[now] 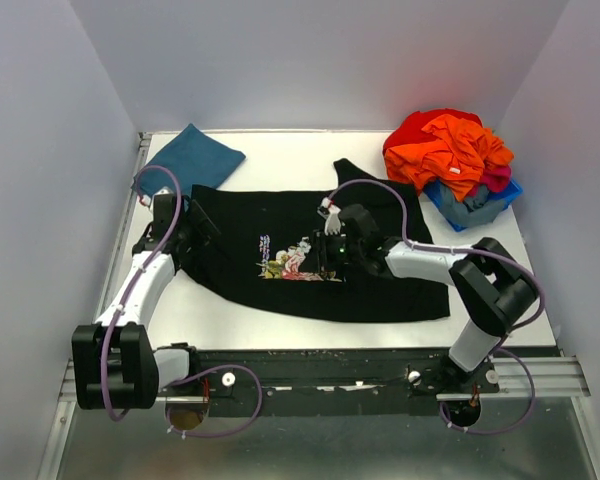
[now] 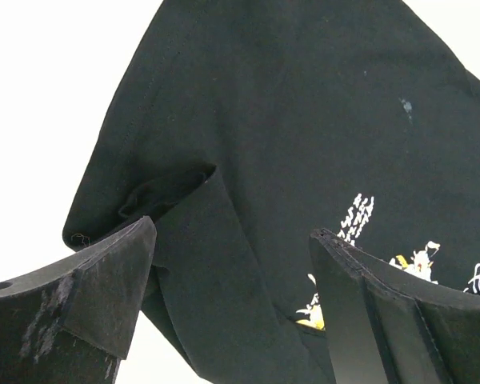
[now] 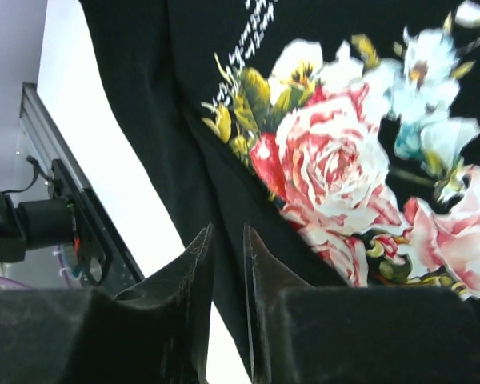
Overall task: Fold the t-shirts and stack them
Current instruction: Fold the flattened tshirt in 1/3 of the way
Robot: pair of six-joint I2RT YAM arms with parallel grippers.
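Note:
The black t-shirt [image 1: 380,280] lies spread on the white table with its floral print [image 1: 295,262] facing up. The teal-blue shirt [image 1: 190,158] lies folded at the far left corner. My left gripper [image 1: 195,228] is open over the black shirt's left side, and in the left wrist view [image 2: 232,232] a raised fold of the black cloth [image 2: 200,264] lies between the wide jaws. My right gripper [image 1: 328,255] is over the print. In the right wrist view [image 3: 227,232] its jaws are almost together on a ridge of black cloth [image 3: 224,192] beside the pink rose [image 3: 328,168].
A pile of red and orange clothes [image 1: 450,150] lies on a blue bin [image 1: 495,205] at the far right corner. The metal rail [image 1: 330,370] runs along the table's near edge, and it shows in the right wrist view [image 3: 56,192]. White walls stand on three sides.

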